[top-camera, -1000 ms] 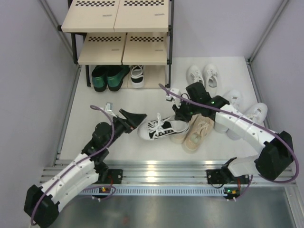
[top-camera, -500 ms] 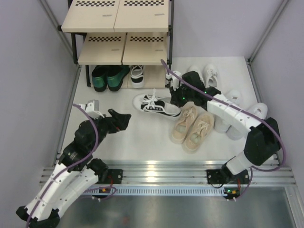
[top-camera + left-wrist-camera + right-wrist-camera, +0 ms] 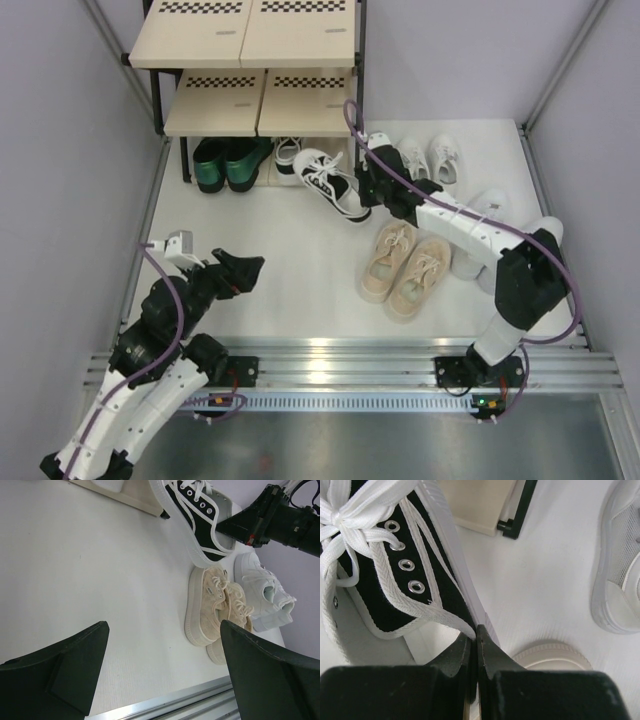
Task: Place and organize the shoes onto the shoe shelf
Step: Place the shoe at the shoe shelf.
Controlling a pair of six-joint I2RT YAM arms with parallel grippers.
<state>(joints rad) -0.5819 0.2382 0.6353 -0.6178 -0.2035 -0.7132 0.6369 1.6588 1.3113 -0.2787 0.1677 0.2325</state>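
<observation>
While right pincer (image 3: 476,632) grips it, black-and-white sneaker (image 3: 328,180) points diagonally toward shelf (image 3: 258,110).

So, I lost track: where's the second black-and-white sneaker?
Top view, centre: the black-and-white sneaker, pinched by the right gripper, just in front of the shoe shelf.

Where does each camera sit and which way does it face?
Top external: above and behind the robot, looking down at the shoe shelf; both arms show.
Left wrist: low over the table, facing the beige sneakers; its open left gripper frames it.
Right wrist: close above the black-and-white sneaker, right gripper shut on its rim.
Shared: both wrist views show that sneaker.
</observation>
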